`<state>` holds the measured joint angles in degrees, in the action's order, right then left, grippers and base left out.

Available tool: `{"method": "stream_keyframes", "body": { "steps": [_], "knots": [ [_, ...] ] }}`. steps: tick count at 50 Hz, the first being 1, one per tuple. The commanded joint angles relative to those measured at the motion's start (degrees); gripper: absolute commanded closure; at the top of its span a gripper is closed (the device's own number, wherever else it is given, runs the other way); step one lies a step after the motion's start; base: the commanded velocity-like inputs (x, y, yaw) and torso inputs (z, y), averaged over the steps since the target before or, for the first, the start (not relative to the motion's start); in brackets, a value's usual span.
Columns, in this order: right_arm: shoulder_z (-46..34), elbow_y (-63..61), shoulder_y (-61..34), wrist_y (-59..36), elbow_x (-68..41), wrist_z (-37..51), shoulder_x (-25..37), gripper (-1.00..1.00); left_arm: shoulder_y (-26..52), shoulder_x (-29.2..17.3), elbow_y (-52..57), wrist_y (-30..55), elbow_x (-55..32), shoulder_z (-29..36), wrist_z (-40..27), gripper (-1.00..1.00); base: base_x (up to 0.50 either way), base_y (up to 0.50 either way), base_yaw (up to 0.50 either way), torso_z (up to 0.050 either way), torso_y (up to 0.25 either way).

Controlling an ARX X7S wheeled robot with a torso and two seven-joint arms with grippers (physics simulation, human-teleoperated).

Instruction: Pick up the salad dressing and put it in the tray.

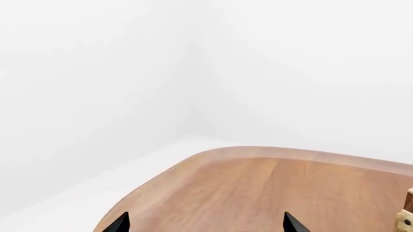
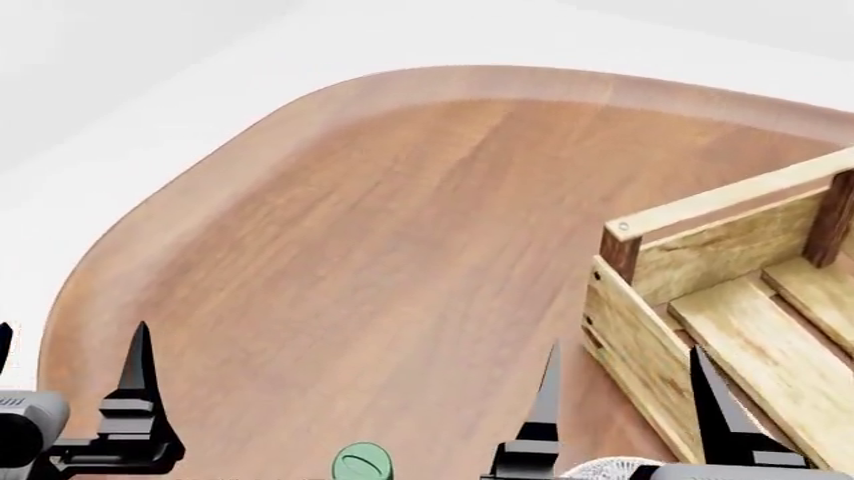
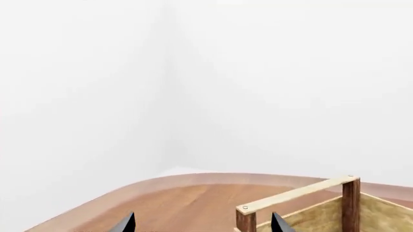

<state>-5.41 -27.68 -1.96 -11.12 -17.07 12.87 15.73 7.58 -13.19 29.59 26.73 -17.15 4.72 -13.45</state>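
Observation:
The salad dressing shows only as a round pale-green cap (image 2: 362, 463) at the bottom edge of the head view, on the wooden table between my two grippers. The tray (image 2: 721, 205), a light-wood crate with dark corner posts, stands at the right; its near corner also shows in the right wrist view (image 3: 297, 193) and a sliver in the left wrist view (image 1: 406, 212). My left gripper (image 2: 70, 330) is open and empty at the lower left, jaws wide (image 1: 206, 215). My right gripper (image 2: 623, 350) is open and empty just in front of the tray's near corner (image 3: 203, 215).
The round-cornered wooden table (image 2: 374, 230) stretches ahead, its edge curving at the left and far side against white floor and walls. A grey-white patterned bowl (image 2: 607, 468) peeks in at the bottom edge beside my right gripper.

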Motion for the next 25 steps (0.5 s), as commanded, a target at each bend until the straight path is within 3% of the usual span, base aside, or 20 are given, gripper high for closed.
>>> {"method": "stream_keyframes", "body": {
  "steps": [1,8,14,25],
  "knots": [
    [-0.05,0.51,-0.17,0.21,-0.20,0.42,0.03,-1.00,-0.09,-0.22,-0.29,-0.44,-0.22,0.18,-0.25,-1.00,0.00,0.00,0.50,0.000,0.000],
    [-0.92,0.72,-0.44,-0.89,-0.28,0.25,0.42,-1.00,-0.21,-0.44,-0.36,-0.59,-0.23,0.45,-0.38,-1.00,-0.05,0.10,0.07,0.000,0.000],
    [-2.82,-0.22,-1.75,-7.40,-0.02,0.94,1.81,-1.00,-0.18,-0.60,-0.09,-0.36,-0.47,0.52,-0.60,-1.00,0.00,0.00,0.00,0.000,0.000],
    [-6.65,-1.26,0.31,-9.76,-2.07,-5.57,6.81,-1.00,-0.11,-0.87,-0.08,-0.25,-0.91,0.45,-0.92,-1.00,0.00,0.00,0.00,0.000,0.000]
  ]
}}
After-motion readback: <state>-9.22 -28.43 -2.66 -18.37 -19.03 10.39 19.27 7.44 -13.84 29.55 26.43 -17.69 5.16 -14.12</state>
